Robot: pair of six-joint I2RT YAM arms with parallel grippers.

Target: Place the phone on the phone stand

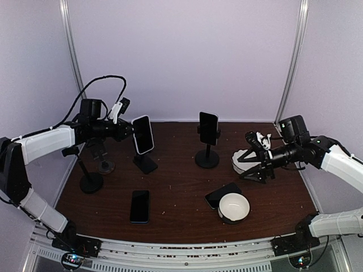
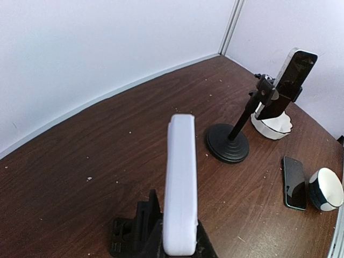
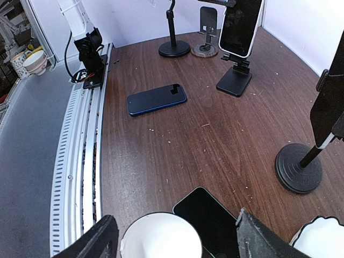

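Note:
My left gripper is shut on a white-cased phone and holds it upright over a small black folding stand at the table's left. In the left wrist view the phone's white edge rises from between the dark fingers, with the stand just behind it. In the right wrist view the phone has its lower edge at the stand's cradle. My right gripper is open and empty at the right, also shown in the right wrist view.
A second phone sits on a round-based pole stand at the centre. A dark phone lies flat at the front. Another phone lies right beside a white bowl. Two bare stands are at the left, a white dish at the right.

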